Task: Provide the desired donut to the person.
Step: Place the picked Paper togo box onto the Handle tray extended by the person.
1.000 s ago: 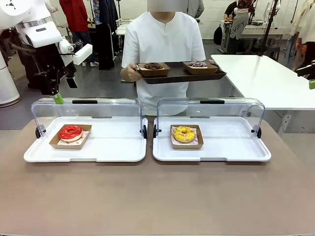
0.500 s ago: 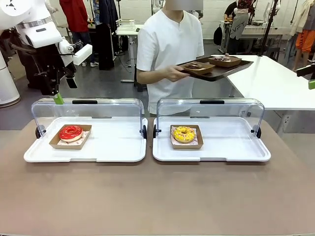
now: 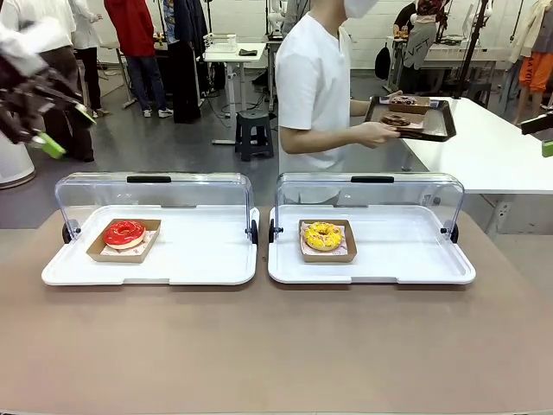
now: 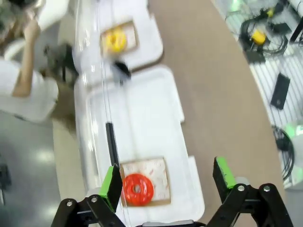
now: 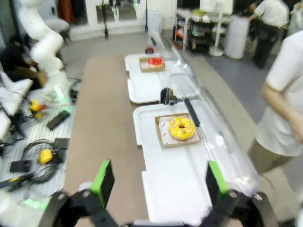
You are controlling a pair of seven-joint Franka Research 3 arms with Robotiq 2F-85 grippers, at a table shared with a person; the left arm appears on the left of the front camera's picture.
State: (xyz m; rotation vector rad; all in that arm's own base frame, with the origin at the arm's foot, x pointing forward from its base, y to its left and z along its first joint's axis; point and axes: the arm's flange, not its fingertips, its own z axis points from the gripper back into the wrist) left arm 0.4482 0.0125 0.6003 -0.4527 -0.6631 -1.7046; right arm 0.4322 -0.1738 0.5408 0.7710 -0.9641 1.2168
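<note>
A red-glazed donut (image 3: 123,233) lies in a card tray on the left white serving tray (image 3: 199,268). A yellow donut (image 3: 322,235) lies likewise on the right white tray (image 3: 406,268). The person (image 3: 315,86) stands behind the table, turned sideways, holding a dark brown tray (image 3: 410,117) with donuts over the white side table. My left gripper (image 3: 65,130) is high at the far left, blurred and open; from its wrist (image 4: 168,175) I look down on the red donut (image 4: 137,189). My right gripper (image 5: 158,177) is open and empty, with the yellow donut (image 5: 182,127) ahead of it.
Both clear lids (image 3: 151,194) stand open behind the serving trays. A white side table (image 3: 484,147) is at the back right. A stool (image 3: 253,130) and bystanders (image 3: 138,43) are farther back. The brown tabletop (image 3: 276,346) in front is bare.
The person has turned towards picture right and swung the brown tray over the white side table. My left arm has swung up and to the left; both donuts stay put.
</note>
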